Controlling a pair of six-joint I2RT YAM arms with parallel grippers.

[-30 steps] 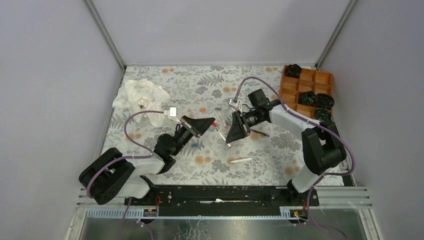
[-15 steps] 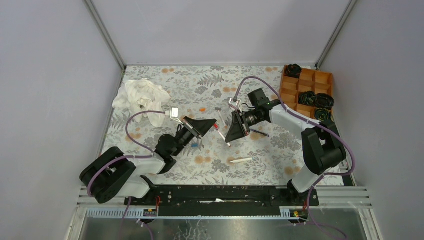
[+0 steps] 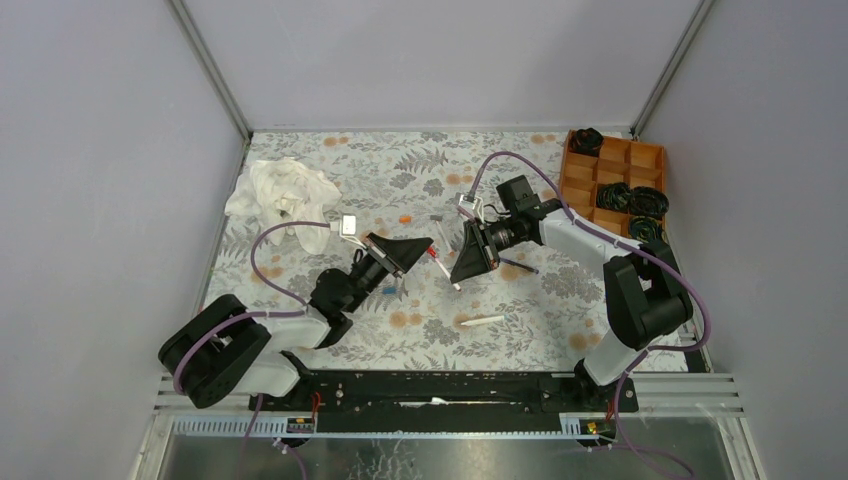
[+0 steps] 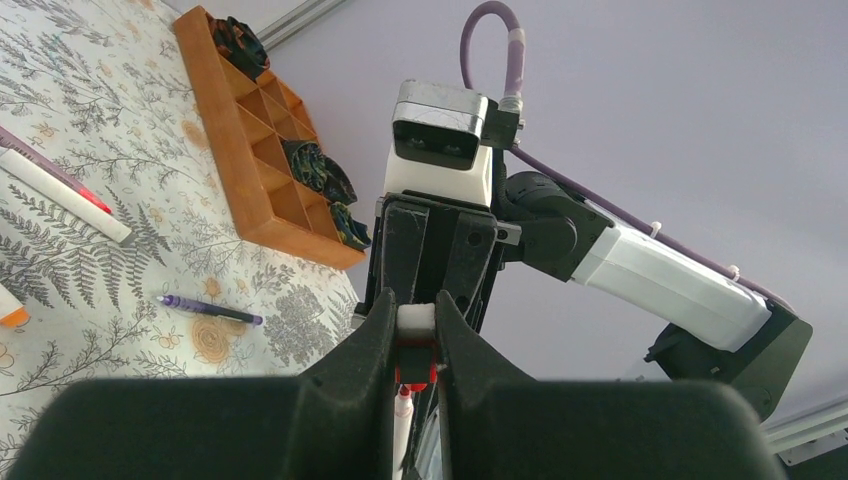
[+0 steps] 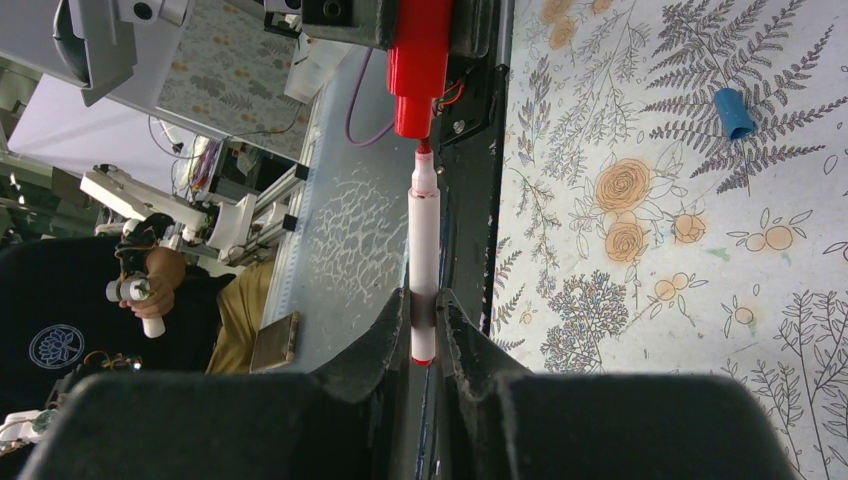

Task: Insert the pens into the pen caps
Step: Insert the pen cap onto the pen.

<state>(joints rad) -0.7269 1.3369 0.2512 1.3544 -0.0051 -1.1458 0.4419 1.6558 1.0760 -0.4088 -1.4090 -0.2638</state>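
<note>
Right wrist view: pinches the held pen (image 5: 424, 230), white-barrelled, near its rear end in the right gripper (image 5: 424, 300), with the red tip aimed straight at the open mouth of a red cap (image 5: 420, 70). Brings the tip right to that mouth, in line but not yet pushed in; cannot tell whether touching or just short. Grasps the cap tight in the left gripper (image 4: 415, 318), pen and cap both raised above the middle of the table (image 3: 560, 300).

Looks like one pairing lined up and waiting on the final push. Leaves most of the job undone:
- a blue cap (image 5: 735, 112) loose, near and left of the meeting point
- an orange cap (image 3: 404, 218) farther back
- a spare white pen (image 3: 481, 321) nearer and to the right
- a purple pen (image 4: 210, 310) to the right

Makes out no finished pair anywhere. Places a wooden tray (image 3: 566, 178) of black coils at the far right and a white cloth (image 3: 283, 190) at the far left.
</note>
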